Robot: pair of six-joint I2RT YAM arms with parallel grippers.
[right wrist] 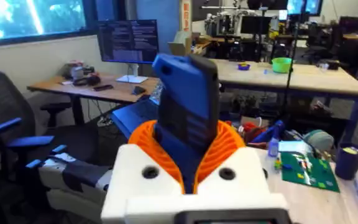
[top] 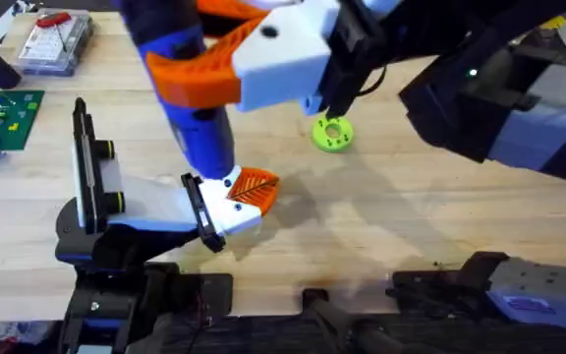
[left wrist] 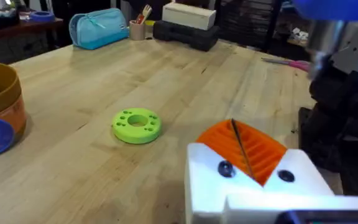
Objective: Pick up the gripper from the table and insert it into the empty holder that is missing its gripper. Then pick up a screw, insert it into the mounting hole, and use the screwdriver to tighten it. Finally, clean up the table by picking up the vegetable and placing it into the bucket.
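The right gripper (right wrist: 188, 168) clamps the blue screwdriver (right wrist: 188, 112); its bit is hidden. The left gripper is shut.

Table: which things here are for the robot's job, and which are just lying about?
For the job: screwdriver, lime-green disc, bucket.
Just lying about: toy-brick baseplate, clear box, blue pouch.

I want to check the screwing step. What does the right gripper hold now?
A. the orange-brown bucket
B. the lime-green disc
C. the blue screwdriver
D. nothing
C: in the right wrist view the right gripper has its orange pads closed on the blue screwdriver.
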